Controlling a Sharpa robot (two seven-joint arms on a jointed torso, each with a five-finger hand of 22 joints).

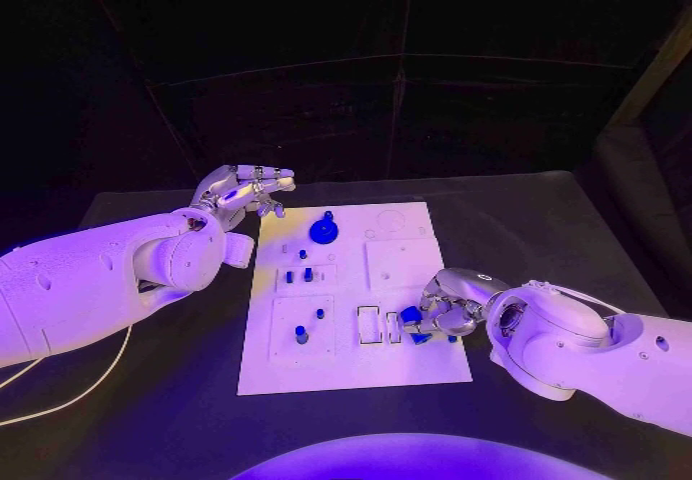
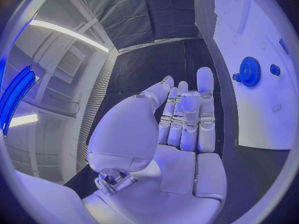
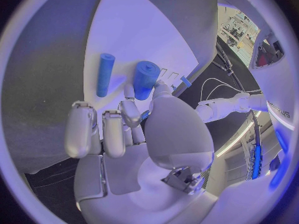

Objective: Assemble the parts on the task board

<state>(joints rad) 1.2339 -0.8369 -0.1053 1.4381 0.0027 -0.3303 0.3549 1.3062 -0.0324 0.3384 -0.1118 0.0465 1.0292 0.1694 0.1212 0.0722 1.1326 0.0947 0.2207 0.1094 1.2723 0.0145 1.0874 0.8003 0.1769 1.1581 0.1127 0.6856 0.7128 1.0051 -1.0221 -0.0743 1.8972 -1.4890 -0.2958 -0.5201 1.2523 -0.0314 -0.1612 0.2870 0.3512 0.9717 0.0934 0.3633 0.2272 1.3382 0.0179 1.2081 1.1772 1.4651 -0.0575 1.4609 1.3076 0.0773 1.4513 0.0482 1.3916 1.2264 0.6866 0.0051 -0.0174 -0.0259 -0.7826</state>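
Note:
The white task board lies in the middle of the black table. My right hand is over its near right part and pinches a thick blue cylinder between thumb and a finger; the piece is just above the board. A thinner blue cylinder lies flat on the board beside it. My left hand hovers off the board's far left corner, fingers straight and holding nothing. A blue gear stands on the far part of the board.
Small blue pegs stand in the board's left half. Narrow rectangular slots are just left of my right hand. A white cable runs over the black table at the near left.

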